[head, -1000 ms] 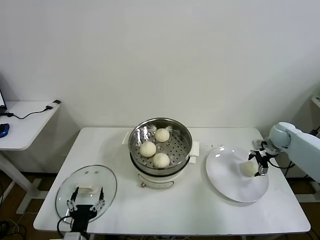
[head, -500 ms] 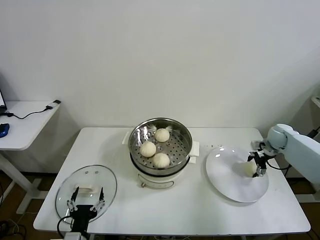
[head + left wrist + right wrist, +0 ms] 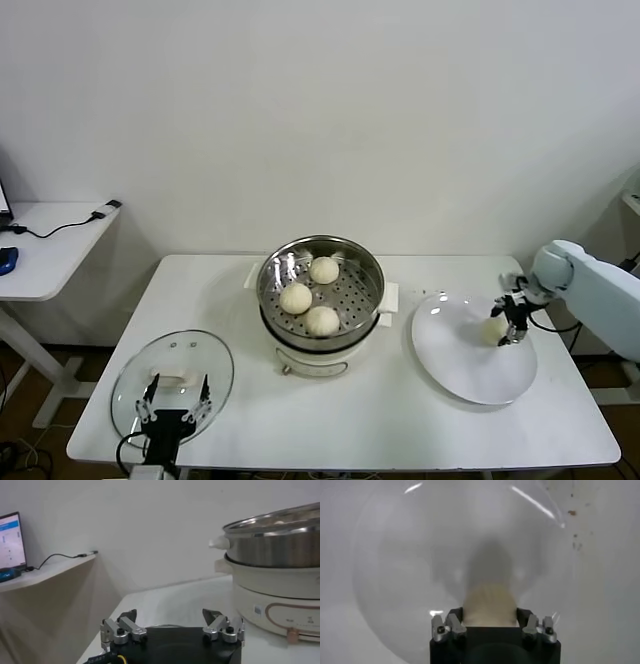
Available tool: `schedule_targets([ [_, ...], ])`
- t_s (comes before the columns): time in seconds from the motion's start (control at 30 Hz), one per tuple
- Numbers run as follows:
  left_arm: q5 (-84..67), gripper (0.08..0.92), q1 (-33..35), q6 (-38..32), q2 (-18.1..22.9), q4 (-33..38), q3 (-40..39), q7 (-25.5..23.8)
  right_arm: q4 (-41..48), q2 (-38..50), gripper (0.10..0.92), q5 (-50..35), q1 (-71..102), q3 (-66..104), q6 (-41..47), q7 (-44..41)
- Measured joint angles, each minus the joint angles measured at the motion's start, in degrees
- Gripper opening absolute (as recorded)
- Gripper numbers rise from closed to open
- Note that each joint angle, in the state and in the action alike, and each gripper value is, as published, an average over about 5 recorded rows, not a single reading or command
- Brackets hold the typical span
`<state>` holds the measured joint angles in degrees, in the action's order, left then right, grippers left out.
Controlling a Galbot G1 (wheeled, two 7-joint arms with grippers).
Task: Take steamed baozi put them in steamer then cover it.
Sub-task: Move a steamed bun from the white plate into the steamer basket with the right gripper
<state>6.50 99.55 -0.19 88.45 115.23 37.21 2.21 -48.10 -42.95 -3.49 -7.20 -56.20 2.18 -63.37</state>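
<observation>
The last steamed baozi (image 3: 494, 329), on the white plate (image 3: 460, 375) right of the steamer (image 3: 320, 290), is clamped by the right hand (image 3: 507, 327); lifting and carrying across are judged next, the left hand (image 3: 172, 401) parked apart.

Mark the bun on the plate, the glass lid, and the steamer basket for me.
bun on the plate (image 3: 495, 329): head view, its domed top.
glass lid (image 3: 172, 372): head view, clear glass near the centre handle.
steamer basket (image 3: 352, 291): head view, bare perforated floor.
</observation>
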Motion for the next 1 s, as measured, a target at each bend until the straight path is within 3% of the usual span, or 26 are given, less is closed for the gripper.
schedule_targets([
  [0.63,-0.8,0.823,-1.4,-0.4,0.8,0.5,-2.5,-0.7,-4.3,-14.0,0.687,-35.2,-31.9,-30.0,7.3,2.5],
  [1.0,-1.0,0.823,-0.5,-1.5,0.5,0.6,-3.6,-1.2,-9.9,-23.5,0.695,-46.4,-39.2,-41.2,11.3,5.9],
])
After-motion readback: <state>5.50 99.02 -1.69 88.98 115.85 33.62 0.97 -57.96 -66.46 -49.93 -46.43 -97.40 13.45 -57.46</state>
